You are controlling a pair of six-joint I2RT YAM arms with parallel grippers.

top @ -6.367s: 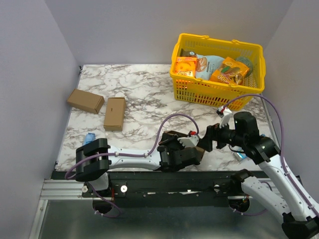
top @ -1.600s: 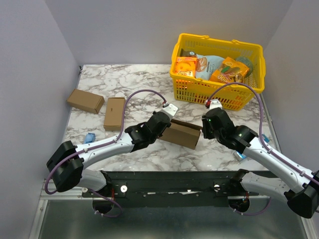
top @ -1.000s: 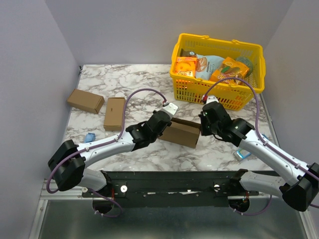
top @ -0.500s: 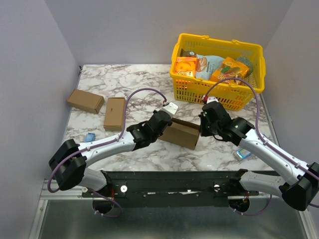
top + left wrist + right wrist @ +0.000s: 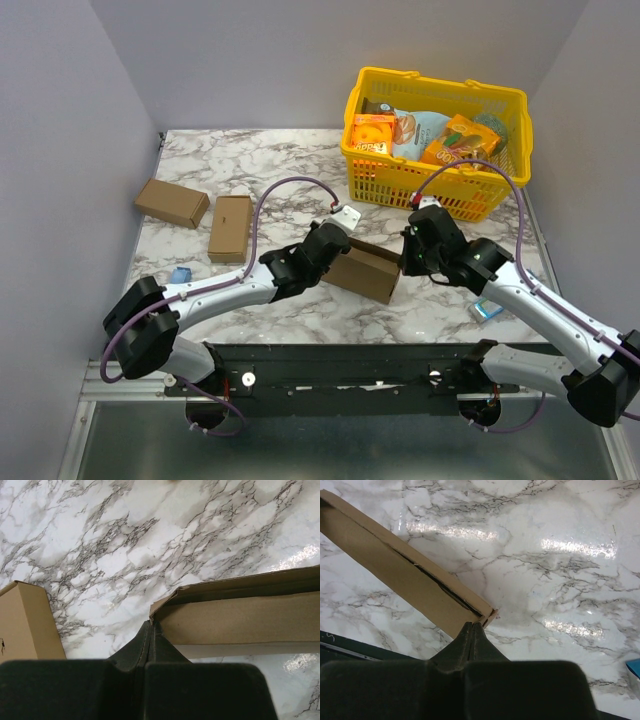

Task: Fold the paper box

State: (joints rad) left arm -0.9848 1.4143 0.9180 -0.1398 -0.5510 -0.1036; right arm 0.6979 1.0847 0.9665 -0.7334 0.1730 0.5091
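Note:
The paper box [image 5: 368, 268] is opened up over the marble table [image 5: 290, 180], a plain brown cardboard sleeve between the two arms. My left gripper [image 5: 337, 260] is shut, and its tips touch the box's left end. In the left wrist view the closed fingertips [image 5: 151, 626] meet the corner of the paper box [image 5: 240, 617], whose top panel gapes slightly. My right gripper [image 5: 404, 262] is shut too and presses against the right end. The right wrist view shows its tips [image 5: 472, 626] at the end corner of the paper box [image 5: 405, 575]. The box's thin cardboard edge sits between the left fingers, nothing between the right.
Two smaller brown boxes [image 5: 172, 203] [image 5: 231, 228] lie at the left; one of them [image 5: 25, 625] shows in the left wrist view. A yellow basket [image 5: 440, 85] of packaged goods stands at the back right. Small blue items [image 5: 180, 274] [image 5: 485, 311] lie near the front edge.
Some seconds ago both arms were at the near edge with the box; now it lies mid-table. Over the last second the right gripper edged slightly in toward the box's end.

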